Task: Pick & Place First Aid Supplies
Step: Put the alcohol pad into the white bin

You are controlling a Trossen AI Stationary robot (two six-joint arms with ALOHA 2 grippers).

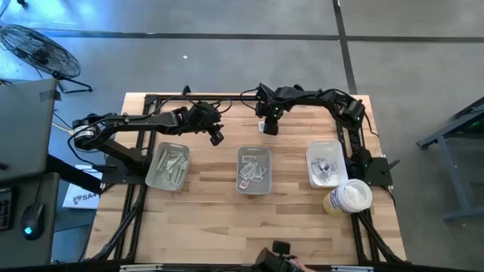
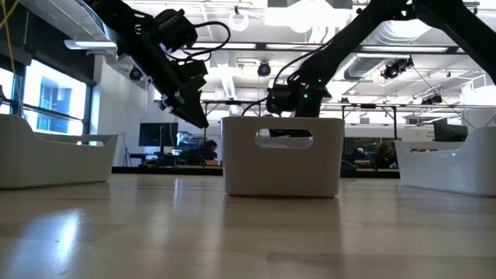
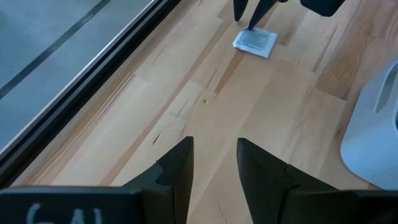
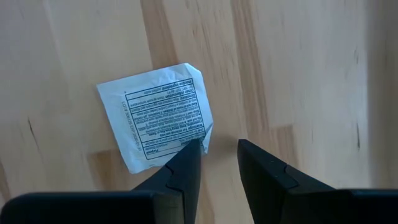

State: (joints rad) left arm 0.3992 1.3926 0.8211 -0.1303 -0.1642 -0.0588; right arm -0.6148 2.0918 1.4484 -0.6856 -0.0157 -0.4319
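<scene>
- The step in hand looks like the pick: the right tool (image 4: 219, 163) hangs over a single square sachet (image 4: 158, 116) that lies flat on the bare surface (image 1: 227, 219), upper middle of the high view, above the centre tray (image 1: 254, 169).
- Right tool: fingers a little apart with nothing between them. One fingertip (image 4: 188, 151) overlaps the sachet's lower corner in the wrist view; whether it touches I cannot tell.
- Left tool (image 3: 214, 163): also slightly parted and empty, held above the wood just left of the sachet in the high view, pointing toward it.
- Next move, as I judge it: the right tool needs to shift across so the packet's edge sits between the fingers, then come down and close. A flat packet on wood gives little to catch, so it may slide.
- Other supplies already lie in three trays: pale strips in the left tray (image 1: 168, 166), mixed packets in the centre one, sachets in the right tray (image 1: 325, 163).
- The surface is pale butcher-block wood on a dark frame. A round white tub (image 1: 349, 197) stands at its lower right.
- Around it: grey concrete floor, a floor fan (image 1: 41, 51) at the upper left, and a desk with a mouse at the left edge. The low view shows an open workshop with monitors behind.
</scene>
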